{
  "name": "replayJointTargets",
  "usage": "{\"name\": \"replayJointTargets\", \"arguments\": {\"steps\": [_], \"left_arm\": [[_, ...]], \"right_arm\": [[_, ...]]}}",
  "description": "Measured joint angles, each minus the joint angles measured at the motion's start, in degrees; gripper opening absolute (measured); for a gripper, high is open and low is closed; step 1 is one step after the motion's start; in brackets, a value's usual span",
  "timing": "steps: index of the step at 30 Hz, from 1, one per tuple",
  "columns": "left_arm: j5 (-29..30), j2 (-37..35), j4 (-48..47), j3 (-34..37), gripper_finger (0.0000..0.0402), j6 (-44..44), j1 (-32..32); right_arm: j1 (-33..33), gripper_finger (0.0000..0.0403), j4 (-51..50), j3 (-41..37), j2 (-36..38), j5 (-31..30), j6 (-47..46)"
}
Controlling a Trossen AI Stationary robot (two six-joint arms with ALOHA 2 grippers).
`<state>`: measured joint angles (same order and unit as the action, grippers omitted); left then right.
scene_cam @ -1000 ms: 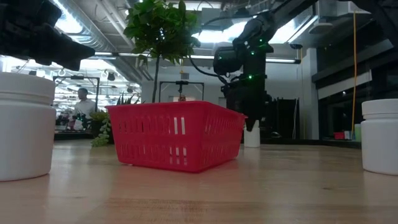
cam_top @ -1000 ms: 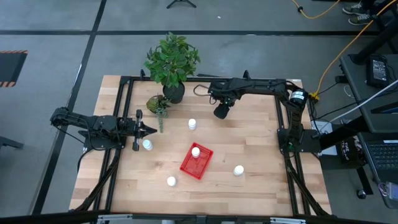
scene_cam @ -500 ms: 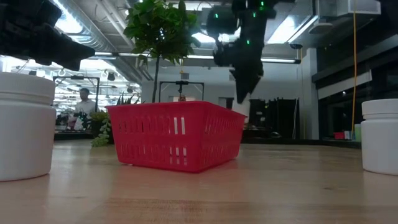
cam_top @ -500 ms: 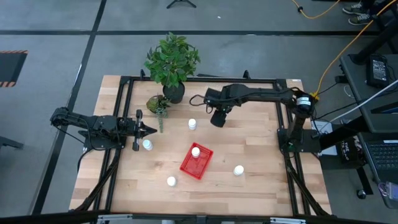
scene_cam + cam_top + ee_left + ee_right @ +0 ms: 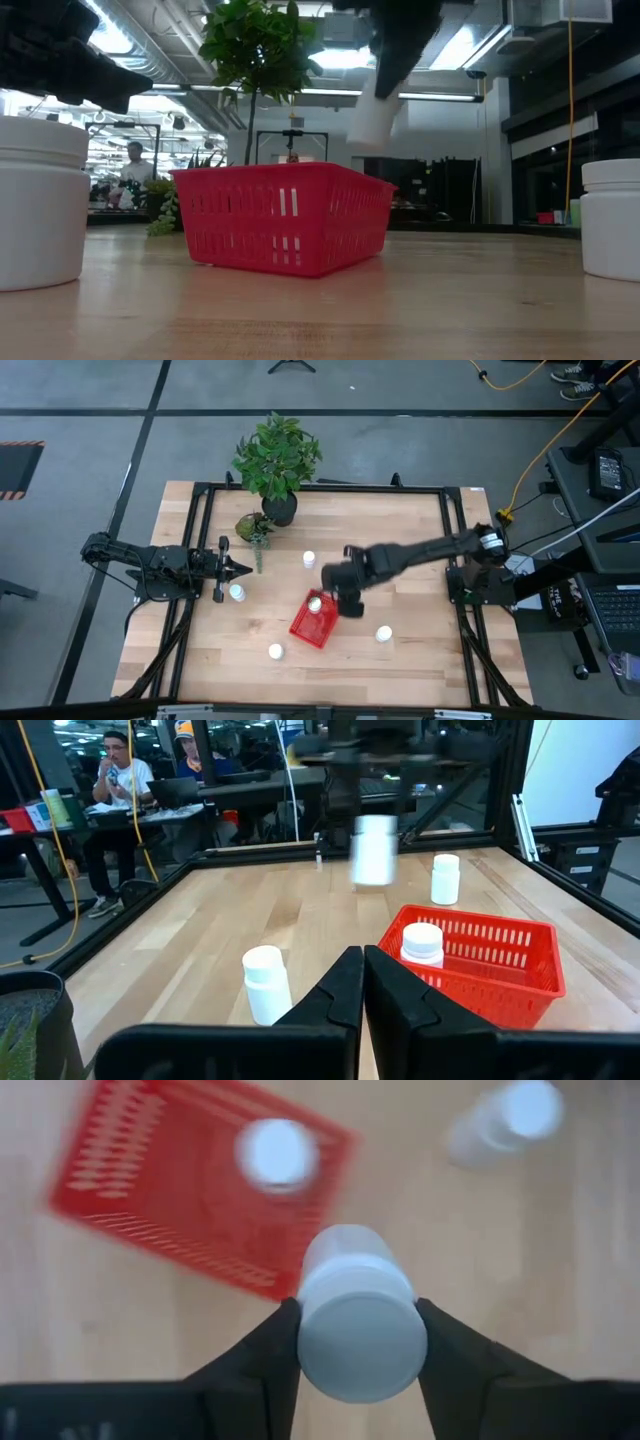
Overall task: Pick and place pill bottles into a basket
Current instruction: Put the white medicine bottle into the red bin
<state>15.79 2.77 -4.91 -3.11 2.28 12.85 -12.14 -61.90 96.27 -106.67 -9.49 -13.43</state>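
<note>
Wooden table (image 5: 410, 650): basket (image 5: 312, 628), bottles (image 5: 384, 633), plant (image 5: 279, 508).

Bottle (image 5: 358, 1312) in right claw (image 5: 357, 1342) — basket (image 5: 190, 1200) beyond

Basket (image 5: 316, 619) near table centre, one pill bottle (image 5: 315, 603) inside. Right gripper (image 5: 347, 600) just beside the basket's right edge, above it, clamping a bottle (image 5: 358, 1315). Loose bottles: one right (image 5: 384, 633) of basket, one front-left (image 5: 275, 651), one behind (image 5: 309, 560), one by the left gripper (image 5: 228, 569). Plant (image 5: 277, 460) at back.

Basket (image 5: 316, 618) mostly free; one bottle (image 5: 315, 603) occupies far corner, seemingly.
</note>
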Motion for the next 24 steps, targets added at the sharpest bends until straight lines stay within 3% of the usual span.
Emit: {"name": "replayJointTargets", "arguments": {"steps": [6, 11, 24], "left_arm": [[0.0, 0.0, 0.0, 0.0, 0.0004, 0.0, 0.0], [0.0, 0.0, 0.0, 0.0, 0.0006, 0.0, 0.0], [0.0, 0.0, 0.0, 0.0, 0.0005, 0.0, 0.0]], "right_arm": [[-6.9, 0.0155, 3.8, 0.1, 0.0, -6.4, -0.8], [-8.2, 0.0155, 9.0, 0.1, 0.0, -6.4, 1.6], [-6.1, 0.0155, 9.7, 0.1, -1.5, -3.8, 3.2]]}}
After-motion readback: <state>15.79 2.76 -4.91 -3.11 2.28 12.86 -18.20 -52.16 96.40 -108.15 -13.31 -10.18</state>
